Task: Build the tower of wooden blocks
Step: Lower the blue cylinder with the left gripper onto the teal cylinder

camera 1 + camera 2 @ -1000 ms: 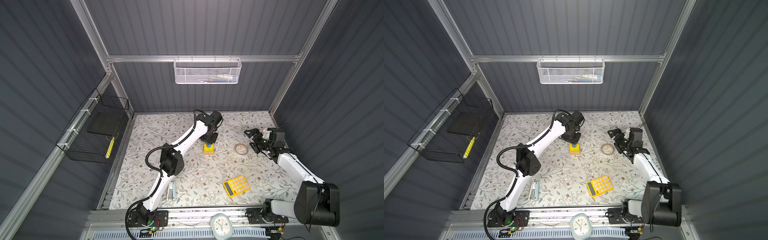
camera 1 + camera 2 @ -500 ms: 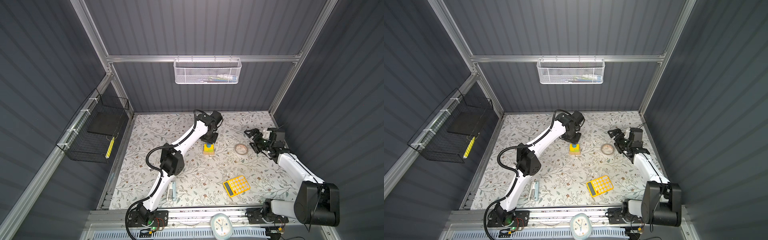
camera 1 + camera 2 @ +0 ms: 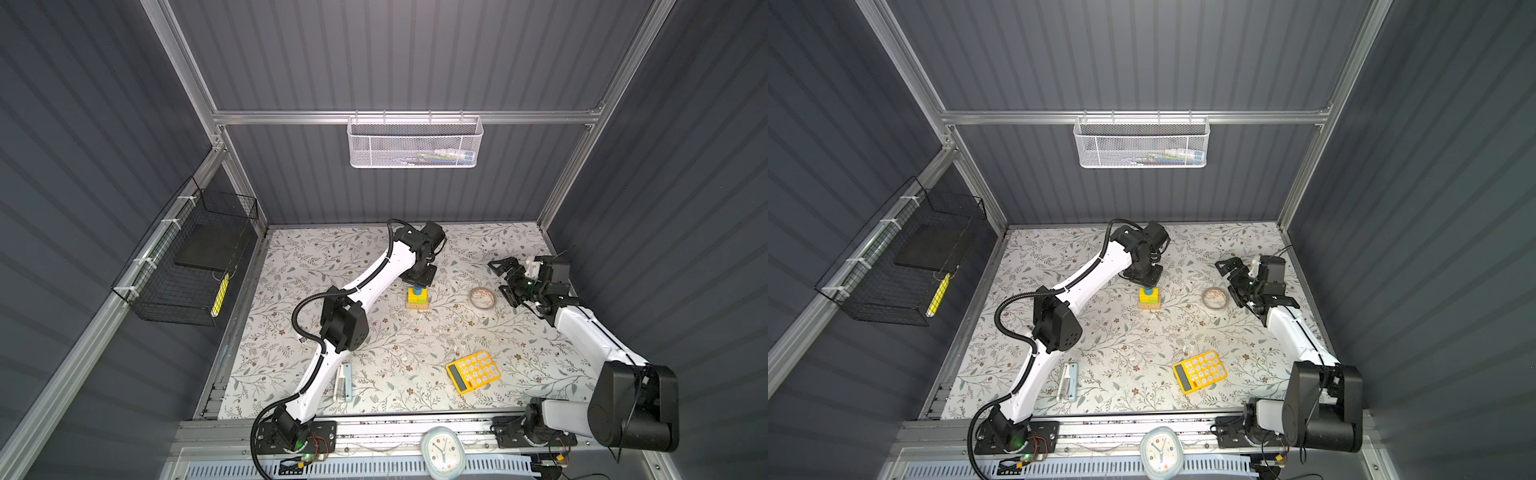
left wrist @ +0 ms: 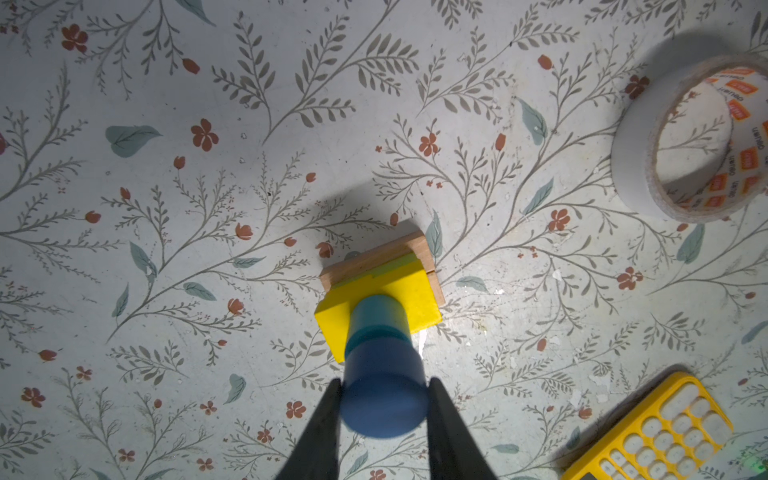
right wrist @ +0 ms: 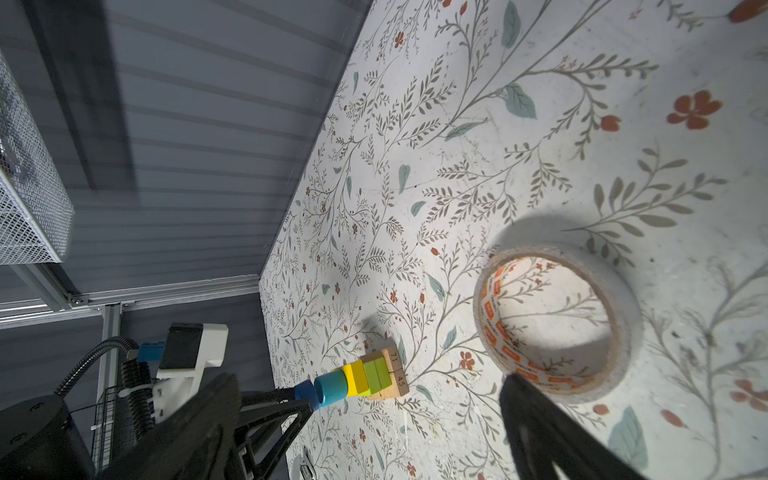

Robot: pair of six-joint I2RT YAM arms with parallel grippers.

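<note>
Left end effector is clamped on the upper blue cylinder, apparently seated on the teal cylinder atop the tower mid-counter, probably steadying it before release. Right end effector, jaws apart, hovers near the tape, clear of the stack.

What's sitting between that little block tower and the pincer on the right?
A tape roll lies flat between the block tower and the open right pincer, shown in both top views.
</note>
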